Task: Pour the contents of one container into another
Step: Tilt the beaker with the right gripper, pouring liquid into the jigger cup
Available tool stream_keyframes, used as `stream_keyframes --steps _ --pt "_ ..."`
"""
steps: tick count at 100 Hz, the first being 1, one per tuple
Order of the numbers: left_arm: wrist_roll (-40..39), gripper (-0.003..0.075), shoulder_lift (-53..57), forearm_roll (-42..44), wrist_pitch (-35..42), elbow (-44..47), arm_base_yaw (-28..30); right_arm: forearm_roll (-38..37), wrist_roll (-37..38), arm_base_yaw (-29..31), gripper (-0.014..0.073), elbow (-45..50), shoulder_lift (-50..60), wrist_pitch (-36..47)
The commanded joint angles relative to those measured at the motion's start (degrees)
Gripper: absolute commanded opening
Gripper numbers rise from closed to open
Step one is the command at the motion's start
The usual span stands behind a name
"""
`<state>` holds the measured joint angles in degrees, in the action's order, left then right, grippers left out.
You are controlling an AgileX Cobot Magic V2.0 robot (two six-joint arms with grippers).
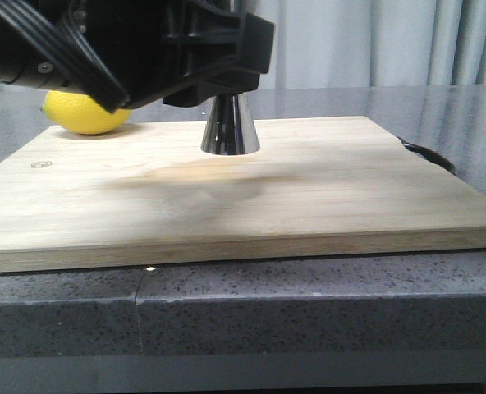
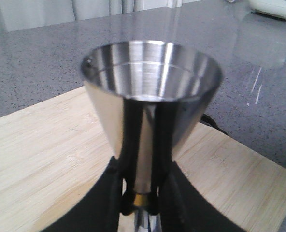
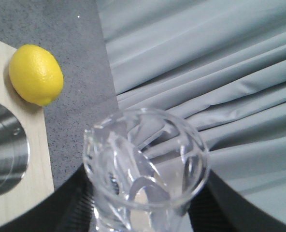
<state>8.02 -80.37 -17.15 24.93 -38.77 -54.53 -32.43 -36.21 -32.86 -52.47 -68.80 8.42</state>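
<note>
**Beaker raised beside the jigger, pour under way**

In the front view we are seeing the steel jigger (image 1: 229,127) held above the wooden cutting board (image 1: 309,197), its upper cone hidden behind a dark arm. A lemon (image 1: 85,113) is resting at the board's far left corner, well apart from the jigger. The beaker is not showing here.

In the left wrist view our left gripper (image 2: 142,191) is closing its two black fingers (image 2: 131,145) around the jigger's (image 2: 150,87) brass-toned waist, steadying it upright; the open cup looks empty.

In the right wrist view our right gripper (image 3: 140,212) is holding the clear glass beaker (image 3: 145,166) low on its body, with the jigger's mouth (image 3: 5,147) off to one side. Whether the beaker holds liquid, we cannot tell.

We judge that we are in the pouring step: the beaker is already tipped steeply toward the jigger.
</note>
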Motion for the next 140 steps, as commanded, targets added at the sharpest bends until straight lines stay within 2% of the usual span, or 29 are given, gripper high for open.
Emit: stream_keyframes --steps 1,140 --pt "-0.5 -0.0019 1.5 0.5 5.2 -1.9 -0.5 -1.4 -0.2 0.0 0.0207 -2.2 1.2 4.7" --pt "-0.5 -0.0019 1.5 0.7 5.1 -1.9 -0.5 -10.4 -0.2 0.0 0.0207 -2.2 1.2 3.4"
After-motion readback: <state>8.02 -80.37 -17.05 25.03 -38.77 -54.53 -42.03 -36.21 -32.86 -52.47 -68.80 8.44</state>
